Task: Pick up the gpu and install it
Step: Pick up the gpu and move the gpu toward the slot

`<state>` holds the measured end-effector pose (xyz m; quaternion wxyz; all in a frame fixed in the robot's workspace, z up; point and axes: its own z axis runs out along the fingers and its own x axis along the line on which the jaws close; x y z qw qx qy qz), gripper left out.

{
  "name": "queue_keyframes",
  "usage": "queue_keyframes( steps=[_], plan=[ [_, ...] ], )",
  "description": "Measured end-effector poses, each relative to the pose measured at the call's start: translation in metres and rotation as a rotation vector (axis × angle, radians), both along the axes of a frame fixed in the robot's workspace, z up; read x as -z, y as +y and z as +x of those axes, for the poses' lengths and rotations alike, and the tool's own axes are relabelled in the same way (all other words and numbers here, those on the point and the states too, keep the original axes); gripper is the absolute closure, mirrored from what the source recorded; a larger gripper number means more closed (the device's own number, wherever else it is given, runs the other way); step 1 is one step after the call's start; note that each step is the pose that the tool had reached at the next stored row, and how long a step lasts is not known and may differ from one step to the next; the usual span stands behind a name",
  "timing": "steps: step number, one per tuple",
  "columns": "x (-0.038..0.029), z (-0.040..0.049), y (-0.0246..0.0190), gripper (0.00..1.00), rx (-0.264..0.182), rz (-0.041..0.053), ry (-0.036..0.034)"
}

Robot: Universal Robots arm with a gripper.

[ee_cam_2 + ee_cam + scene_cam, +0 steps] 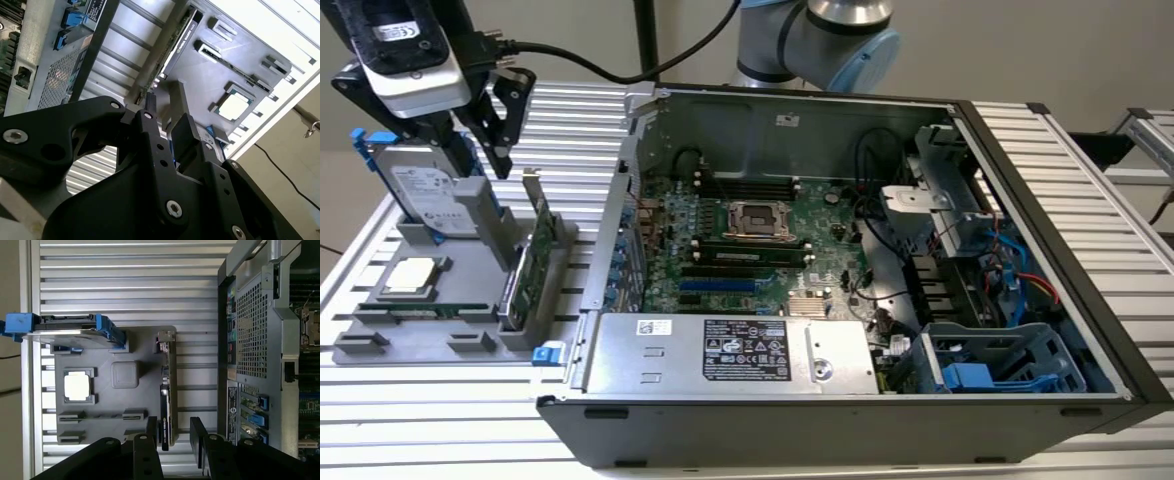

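Hovering over gpu (166, 395) standing edge-on in grey holder (105, 401) | jaws parted, empty | gpu's end hidden behind jaws

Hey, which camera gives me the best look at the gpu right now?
The first wrist view: the gpu shows edge-on along its length, standing in the gray holder. The exterior view shows it upright but farther off, bracket up. The second wrist view shows part of its black cover beyond the gripper.

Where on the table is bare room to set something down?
In the exterior view, bare slats lie at lower left before the tray and in a strip right of the case. Drive, chip and gpu crowd the tray; the case is full.
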<state>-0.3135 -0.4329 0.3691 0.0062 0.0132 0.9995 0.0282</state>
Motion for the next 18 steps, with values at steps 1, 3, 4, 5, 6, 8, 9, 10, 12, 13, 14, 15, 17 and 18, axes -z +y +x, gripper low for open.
queue_keyframes(
  steps=[1,3,4,5,6,8,9,10,12,13,14,15,17,18],
  plan=[
    [0.0000,0.0000,0.0000,0.00,0.000,0.0002,-0.0001],
    [0.0001,0.0000,0.0000,0.00,0.000,0.0002,0.0000],
    [0.0007,0.0000,0.0000,0.00,0.000,0.0003,-0.0002],
    [0.0019,0.0000,-0.0001,0.00,0.000,0.0004,-0.0013],
    [0.0030,0.0001,-0.0001,0.00,0.000,0.0003,-0.0026],
    [0.0060,0.0001,-0.0002,0.00,0.000,0.0002,-0.0061],
    [0.0074,0.0000,-0.0003,0.00,0.000,0.0003,-0.0078],
    [0.0084,0.0000,-0.0008,0.00,0.000,0.0001,-0.0089],
    [0.0105,0.0000,-0.0017,0.00,0.000,0.0002,-0.0107],
    [0.0117,0.0000,-0.0021,0.00,0.000,0.0003,-0.0116],
    [0.0129,0.0000,-0.0026,0.00,0.000,0.0002,-0.0122],
    [0.0142,0.0000,-0.0030,0.00,0.000,0.0002,-0.0129],
    [0.0168,0.0000,-0.0038,0.00,0.000,-0.0001,-0.0143],
    [0.0181,0.0000,-0.0041,0.00,0.000,-0.0008,-0.0151]
  ],
)
